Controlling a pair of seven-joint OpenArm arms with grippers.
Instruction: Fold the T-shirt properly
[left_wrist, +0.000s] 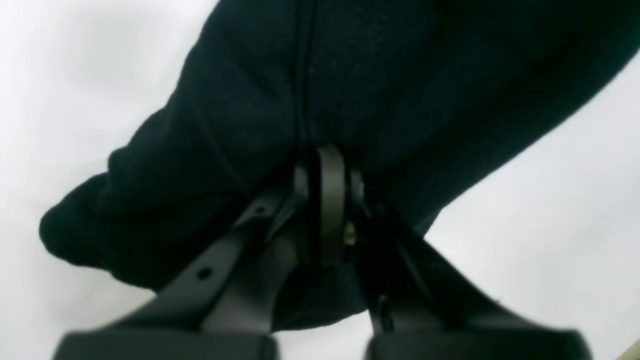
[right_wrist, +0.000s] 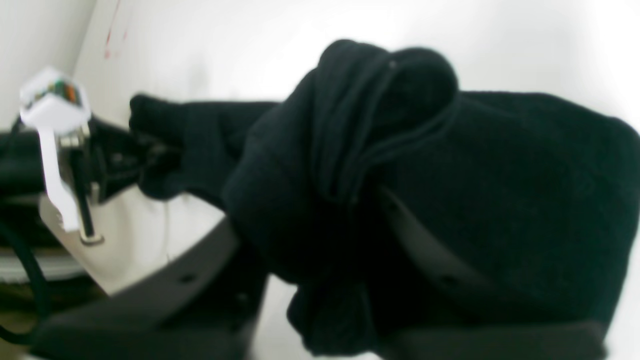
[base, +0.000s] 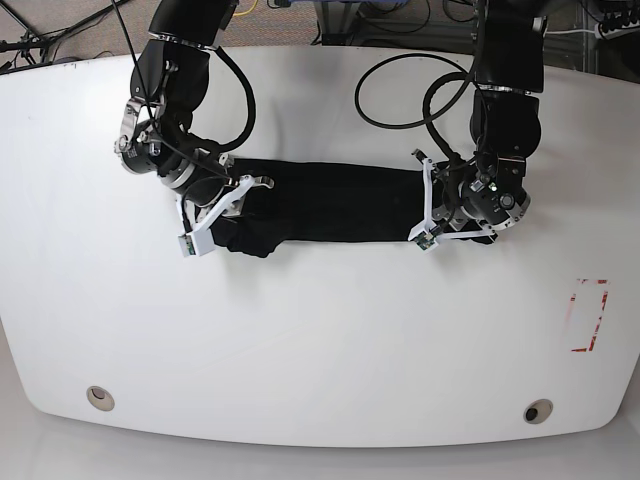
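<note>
shirt: The T-shirt (base: 335, 202) lies as a long black band across the middle of the surface (base: 320, 330), stretched between my two claws, with no print showing.
left claw: My left claw (left_wrist: 324, 165) is fully closed on a pinch of shirt at its end; the cloth bulges round the tips and trails off to one side.
right claw: My right claw (right_wrist: 320, 220) has cloth bunched in a thick roll between its jaws; the view is blurred, but I am opening the jaws and letting go.
step: I judge this to be laying down a lengthwise fold.
doing it well: I should keep both ends level and equally taut so the band lands straight, lower the edge right onto the surface before letting go, and open without dragging the wad along. The lump at my right end needs smoothing, or the next fold will come out crooked.
risk: A snagged seam may lift the fold as I pull away.
surface: White, wide, rounded at the near corners, with a red-outlined mark (base: 587, 315) near one edge and two round fittings at the near side.
room: Cables (base: 400, 95) loop over the far edge; beyond them I see only dark clutter.
</note>
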